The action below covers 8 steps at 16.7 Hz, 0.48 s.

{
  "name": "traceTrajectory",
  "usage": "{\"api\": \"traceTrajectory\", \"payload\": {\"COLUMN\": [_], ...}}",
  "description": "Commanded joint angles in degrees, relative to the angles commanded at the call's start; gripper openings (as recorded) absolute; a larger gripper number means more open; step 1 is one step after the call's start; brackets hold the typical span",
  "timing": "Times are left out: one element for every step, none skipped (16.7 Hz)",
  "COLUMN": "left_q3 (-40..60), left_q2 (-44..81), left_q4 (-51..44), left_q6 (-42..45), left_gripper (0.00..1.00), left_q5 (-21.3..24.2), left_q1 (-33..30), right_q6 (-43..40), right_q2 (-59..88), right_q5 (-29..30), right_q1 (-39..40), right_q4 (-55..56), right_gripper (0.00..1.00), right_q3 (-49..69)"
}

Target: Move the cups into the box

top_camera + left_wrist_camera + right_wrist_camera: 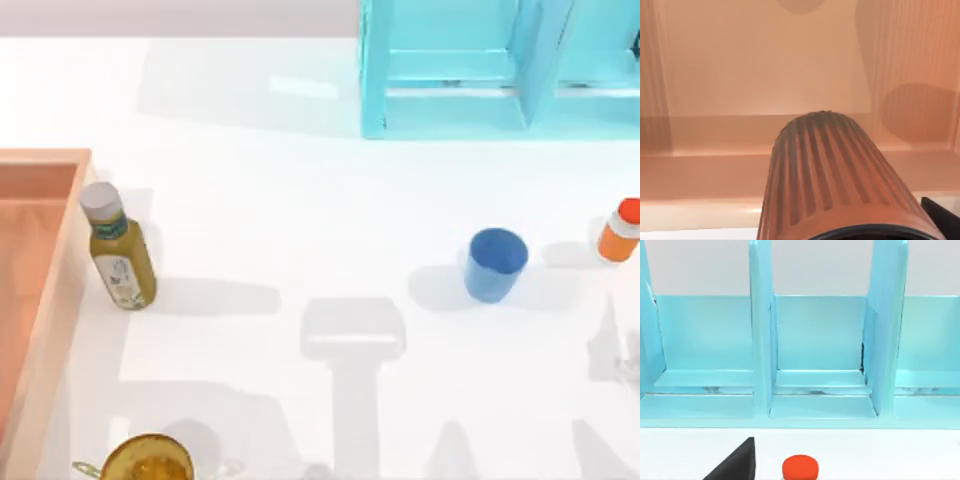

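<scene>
A ribbed dark brown cup (835, 170) fills the near part of the left wrist view, hanging over the wall and floor of the light orange wooden box (740, 75). My left gripper (850, 235) is shut on it, with one dark finger (940, 216) showing beside the rim. The blue cup (495, 265) stands upright on the white table, right of centre. The box (60, 260) lies at the table's left edge. A dark part of my right gripper (735, 465) shows near the orange bottle's red cap (800, 467), facing the shelf.
A cyan-blue shelf frame (450, 70) stands at the back right. A yellow-green bottle (120, 250) with a grey cap stands beside the box wall. An amber glass vessel (147, 460) sits at the front left, a small orange bottle (620, 230) at the far right.
</scene>
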Motion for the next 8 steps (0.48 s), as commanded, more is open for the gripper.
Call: {"api": "traceTrajectory", "payload": {"left_q3": [-1.83, -4.0, -6.47, -8.71, -10.36, -11.4, -11.82, -11.83], "left_q2": [0.0, 0.02, 0.12, 0.27, 0.42, 0.52, 0.55, 0.55], "left_q4": [1.95, 4.38, 6.97, 9.2, 10.83, 11.87, 12.29, 12.29], "left_q6": [0.08, 0.25, 0.45, 0.65, 0.85, 0.98, 1.02, 1.02], "left_gripper": [0.0, 0.0, 0.0, 0.0, 0.0, 0.0, 0.0, 0.0], "left_q5": [0.02, 0.03, 0.03, 0.05, 0.07, 0.04, -0.02, -0.02], "left_q1": [0.18, 0.33, 0.49, 0.65, 0.78, 0.85, 0.85, 0.85], "right_q6": [0.0, 0.0, 0.0, 0.0, 0.0, 0.0, 0.0, 0.0], "right_q2": [0.0, 0.0, 0.0, 0.0, 0.0, 0.0, 0.0, 0.0], "right_q5": [0.0, 0.0, 0.0, 0.0, 0.0, 0.0, 0.0, 0.0], "right_q1": [0.0, 0.0, 0.0, 0.0, 0.0, 0.0, 0.0, 0.0], "right_q4": [0.0, 0.0, 0.0, 0.0, 0.0, 0.0, 0.0, 0.0], "right_gripper": [1.0, 1.0, 1.0, 1.0, 1.0, 1.0, 1.0, 1.0], "right_q3": [0.0, 0.0, 0.0, 0.0, 0.0, 0.0, 0.0, 0.0]}}
